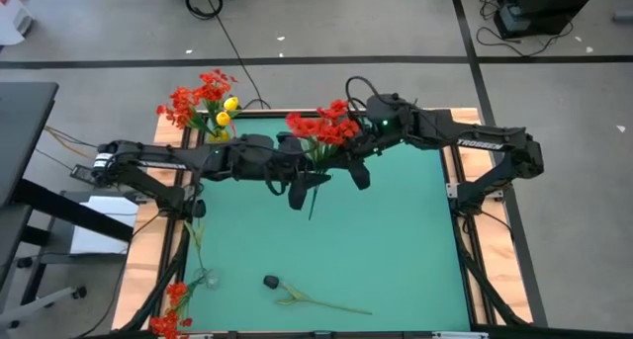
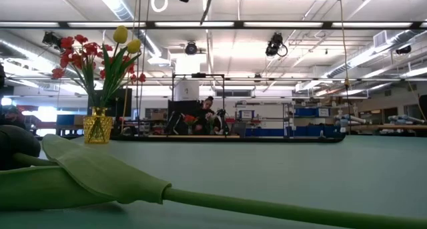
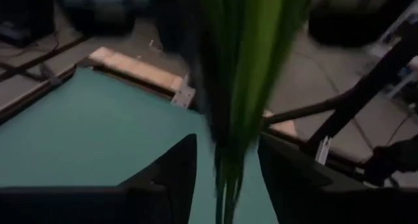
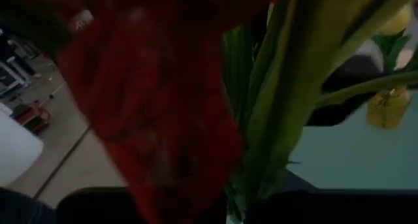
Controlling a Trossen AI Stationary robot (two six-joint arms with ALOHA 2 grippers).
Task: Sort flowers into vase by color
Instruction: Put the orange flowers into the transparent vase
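Stems of a red flower spray (image 1: 321,129) hang between the two grippers above the green table (image 1: 396,240). The right gripper (image 1: 336,159) is clamped narrow on the stems just under the blossoms; the left gripper (image 3: 225,178), just beside and below it, stands parted around them. The yellow vase (image 1: 219,133) sits well apart behind the left arm, holding red and yellow flowers (image 2: 100,52).

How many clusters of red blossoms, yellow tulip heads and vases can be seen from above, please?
Red blossom clusters: 3
Yellow tulip heads: 2
Vases: 2
Total: 7
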